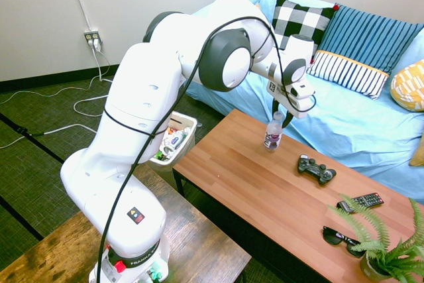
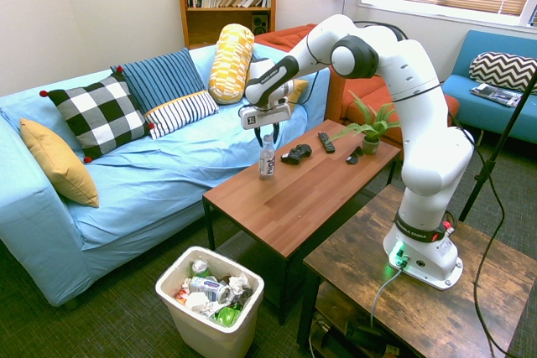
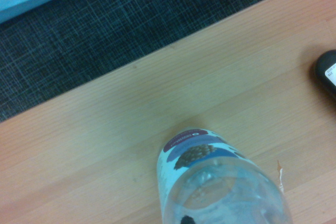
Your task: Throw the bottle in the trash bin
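One gripper hangs straight above the upright bottle near the table's sofa-side edge, its fingers apparently straddling the cap, though whether they grip it I cannot tell.

White rounded arm, dark grey joints, black cable.

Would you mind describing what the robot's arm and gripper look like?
The arm is glossy white, built of rounded segments with dark grey joint caps. A black cable runs along it from the base to the wrist. Its base carries a small black label with red and yellow marks and the maker's name. The gripper has a white boxy body with a small dark marking and dark fingers.
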`<control>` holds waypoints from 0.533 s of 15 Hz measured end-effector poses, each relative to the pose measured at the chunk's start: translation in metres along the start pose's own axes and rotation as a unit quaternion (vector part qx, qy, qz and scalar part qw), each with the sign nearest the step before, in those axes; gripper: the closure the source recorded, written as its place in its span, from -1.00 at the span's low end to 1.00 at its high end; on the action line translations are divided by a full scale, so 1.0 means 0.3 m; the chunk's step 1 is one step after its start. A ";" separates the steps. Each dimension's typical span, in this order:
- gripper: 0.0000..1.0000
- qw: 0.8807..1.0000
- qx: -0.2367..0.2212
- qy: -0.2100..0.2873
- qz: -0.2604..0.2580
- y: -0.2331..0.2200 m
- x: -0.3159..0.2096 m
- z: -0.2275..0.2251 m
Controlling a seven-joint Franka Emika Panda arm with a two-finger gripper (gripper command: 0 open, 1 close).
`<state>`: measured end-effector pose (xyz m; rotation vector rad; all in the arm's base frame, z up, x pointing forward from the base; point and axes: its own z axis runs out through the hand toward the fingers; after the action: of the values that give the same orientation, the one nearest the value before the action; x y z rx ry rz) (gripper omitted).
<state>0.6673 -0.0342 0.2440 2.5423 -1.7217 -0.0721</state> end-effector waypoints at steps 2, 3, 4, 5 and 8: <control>1.00 1.000 -0.003 -0.004 -0.002 0.003 -0.001 0.007; 1.00 1.000 -0.002 -0.006 -0.002 0.002 -0.001 0.005; 1.00 1.000 0.000 -0.008 -0.003 0.001 -0.001 0.003; 1.00 1.000 0.000 -0.009 -0.004 0.002 0.001 0.003; 1.00 1.000 0.002 -0.012 -0.007 0.003 0.005 0.000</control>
<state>0.6669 -0.0358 0.2439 2.5661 -1.7138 -0.1003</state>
